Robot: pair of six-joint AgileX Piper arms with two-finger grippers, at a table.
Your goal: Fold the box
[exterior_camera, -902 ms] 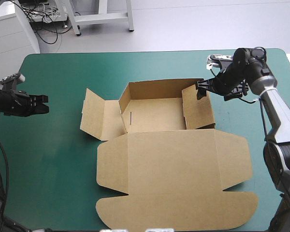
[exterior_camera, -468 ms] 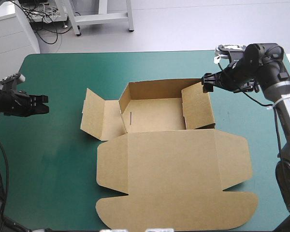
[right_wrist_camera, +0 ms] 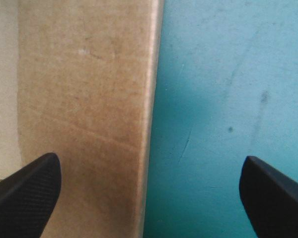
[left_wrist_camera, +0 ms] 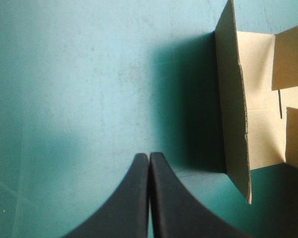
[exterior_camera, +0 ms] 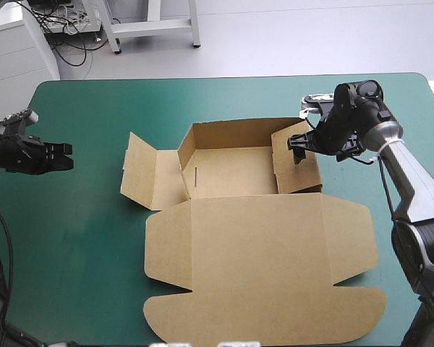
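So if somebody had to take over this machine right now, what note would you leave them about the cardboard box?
Left gripper: shut, empty, over the teal-green cover, apart from the box.
Right gripper: open, straddling the top edge of the right wall, not gripping.
Done: far wall and right wall raised.
Left to do: left flap is splayed outward and the lid lies flat toward the near edge; likely next, raise and tuck the sides.

brown box (exterior_camera: 253,238), teal-green cover (exterior_camera: 79,231), black fingers (left_wrist_camera: 131,206)
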